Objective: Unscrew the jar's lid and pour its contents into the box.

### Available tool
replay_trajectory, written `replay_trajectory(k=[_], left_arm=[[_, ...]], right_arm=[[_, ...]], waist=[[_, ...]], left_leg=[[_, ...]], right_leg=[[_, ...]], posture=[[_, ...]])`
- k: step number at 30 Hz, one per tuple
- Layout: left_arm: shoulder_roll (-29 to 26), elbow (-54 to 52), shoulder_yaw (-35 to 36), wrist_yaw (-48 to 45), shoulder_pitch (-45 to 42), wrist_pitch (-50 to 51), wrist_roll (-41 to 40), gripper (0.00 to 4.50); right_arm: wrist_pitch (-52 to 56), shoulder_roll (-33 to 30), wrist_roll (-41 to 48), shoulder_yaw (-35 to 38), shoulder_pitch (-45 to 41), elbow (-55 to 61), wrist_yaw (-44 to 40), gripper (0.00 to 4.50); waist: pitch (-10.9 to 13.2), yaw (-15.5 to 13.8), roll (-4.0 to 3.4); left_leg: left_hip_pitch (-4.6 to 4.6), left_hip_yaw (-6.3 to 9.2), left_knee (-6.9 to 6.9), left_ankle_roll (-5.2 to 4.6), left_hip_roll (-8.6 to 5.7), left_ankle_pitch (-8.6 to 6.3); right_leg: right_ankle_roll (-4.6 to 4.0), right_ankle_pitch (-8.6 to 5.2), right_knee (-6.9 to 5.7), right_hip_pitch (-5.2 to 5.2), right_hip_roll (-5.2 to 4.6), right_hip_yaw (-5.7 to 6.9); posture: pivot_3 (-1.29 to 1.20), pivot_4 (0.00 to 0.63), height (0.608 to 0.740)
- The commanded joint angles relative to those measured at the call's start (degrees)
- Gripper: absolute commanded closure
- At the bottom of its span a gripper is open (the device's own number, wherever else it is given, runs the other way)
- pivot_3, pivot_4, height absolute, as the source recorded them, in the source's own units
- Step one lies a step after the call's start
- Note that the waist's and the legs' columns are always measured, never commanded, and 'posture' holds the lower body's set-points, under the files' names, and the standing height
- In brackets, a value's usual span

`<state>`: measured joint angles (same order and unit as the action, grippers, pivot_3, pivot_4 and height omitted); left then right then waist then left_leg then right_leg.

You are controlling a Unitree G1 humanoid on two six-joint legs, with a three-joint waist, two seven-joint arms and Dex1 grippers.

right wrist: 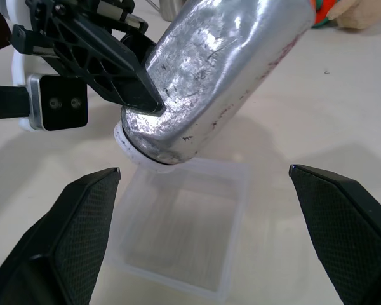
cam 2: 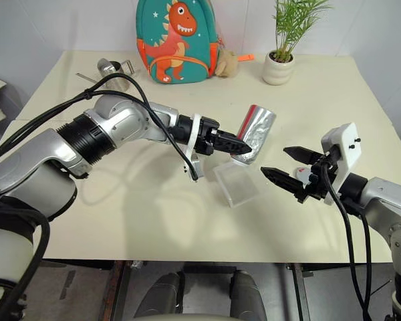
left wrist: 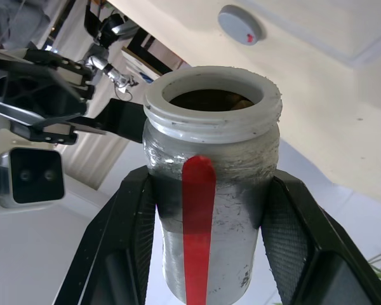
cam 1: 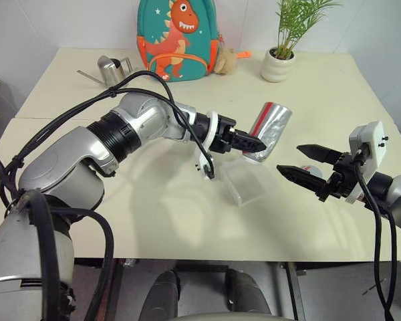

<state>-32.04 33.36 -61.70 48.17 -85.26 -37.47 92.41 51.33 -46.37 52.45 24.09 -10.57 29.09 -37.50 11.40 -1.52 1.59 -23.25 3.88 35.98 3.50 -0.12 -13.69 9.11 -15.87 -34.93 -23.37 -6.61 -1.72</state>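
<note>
My left gripper (cam 1: 259, 144) is shut on the jar (cam 1: 271, 130), a shiny silver cylinder with a red stripe. The jar is tilted, its open white-rimmed mouth (right wrist: 143, 159) pointing down over the far corner of the clear box (cam 1: 248, 182). In the left wrist view, dark brown contents (left wrist: 206, 98) show inside the mouth. The round grey lid (left wrist: 240, 24) lies on the table, just behind my right gripper (cam 1: 289, 158). That gripper stands open to the right of the box, with nothing between its fingers (right wrist: 82, 222).
At the back of the table (cam 1: 154, 221) stand a teal dinosaur backpack (cam 1: 177, 37), a plush toy (cam 1: 226, 59), a potted plant in a white pot (cam 1: 279, 63) and a steel watering can (cam 1: 111, 70). The table's front edge runs close below both arms.
</note>
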Motion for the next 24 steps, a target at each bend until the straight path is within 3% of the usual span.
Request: replay_trajectory(k=[1,6,10,12,15,17,20,24], left_arm=[[0.9,5.5,6.3,-3.0,0.1,-1.7,-8.6,2.48],[3.8,17.6,19.4,-24.1,4.0,-11.3,-35.5,2.48],[5.7,16.1,31.5,-44.3,10.7,-8.4,-58.7,2.48],[7.3,11.1,39.0,-53.8,15.7,0.8,-71.3,2.48],[9.7,1.5,47.7,-61.2,21.8,16.0,-83.3,2.48],[11.2,-6.8,54.4,-62.2,26.3,29.1,-90.8,2.48],[12.0,-17.8,59.7,-61.8,30.9,43.1,-94.7,2.48],[17.1,-31.2,71.9,-52.6,34.7,66.8,-105.3,2.48]], right_arm=[[0.3,-1.3,4.1,3.4,0.7,2.6,-1.2,0.02],[-0.4,-2.9,3.7,4.4,2.1,2.3,-1.0,0.02],[-0.6,-4.3,4.0,4.6,2.0,1.5,-1.5,0.02],[-0.6,-5.2,3.7,4.2,1.2,0.6,-2.1,0.02],[-0.7,-6.2,3.6,4.0,0.9,-0.2,-3.1,0.02],[-0.7,-6.9,3.4,3.6,0.3,-1.1,-3.9,0.02],[-0.7,-7.6,3.0,2.9,-0.4,-2.2,-5.1,0.02],[-1.1,-8.6,2.1,1.2,-2.4,-4.6,-6.9,0.02]], waist=[[0.0,0.0,0.0],[0.0,0.0,-0.01],[0.0,0.1,-0.01],[0.0,0.2,-0.02],[0.0,0.4,-0.02],[0.0,0.4,-0.02],[0.0,0.5,-0.01],[0.0,0.4,0.03]], left_leg=[[0.0,0.0,0.03,0.0,0.0,0.0],[0.01,-0.01,0.1,-0.01,0.0,0.0],[0.0,-0.05,0.09,-0.03,0.0,-0.01],[0.0,-0.07,0.09,-0.04,0.0,-0.02],[0.0,-0.09,0.12,-0.06,0.02,-0.03],[0.02,-0.09,0.17,-0.08,0.02,-0.03],[0.06,-0.1,0.23,-0.1,0.02,-0.04],[0.1,-0.08,0.32,-0.12,0.02,-0.02]], right_leg=[[0.0,0.0,-0.03,0.0,0.0,0.0],[0.0,0.02,-0.06,0.01,-0.01,-0.01],[0.0,0.03,-0.15,0.01,-0.01,-0.05],[0.02,0.06,-0.2,0.01,-0.01,-0.07],[0.02,0.06,-0.28,0.0,0.02,-0.11],[0.02,0.06,-0.34,0.0,0.01,-0.13],[0.03,0.06,-0.43,0.01,0.01,-0.17],[0.01,0.08,-0.5,0.05,0.02,-0.18]], posture=[[0.0,0.15,0.74],[0.0,0.15,0.74],[0.0,0.15,0.74],[0.0,0.15,0.74],[0.0,0.15,0.74],[0.0,0.15,0.74],[0.0,0.15,0.74],[0.0,0.15,0.74]])
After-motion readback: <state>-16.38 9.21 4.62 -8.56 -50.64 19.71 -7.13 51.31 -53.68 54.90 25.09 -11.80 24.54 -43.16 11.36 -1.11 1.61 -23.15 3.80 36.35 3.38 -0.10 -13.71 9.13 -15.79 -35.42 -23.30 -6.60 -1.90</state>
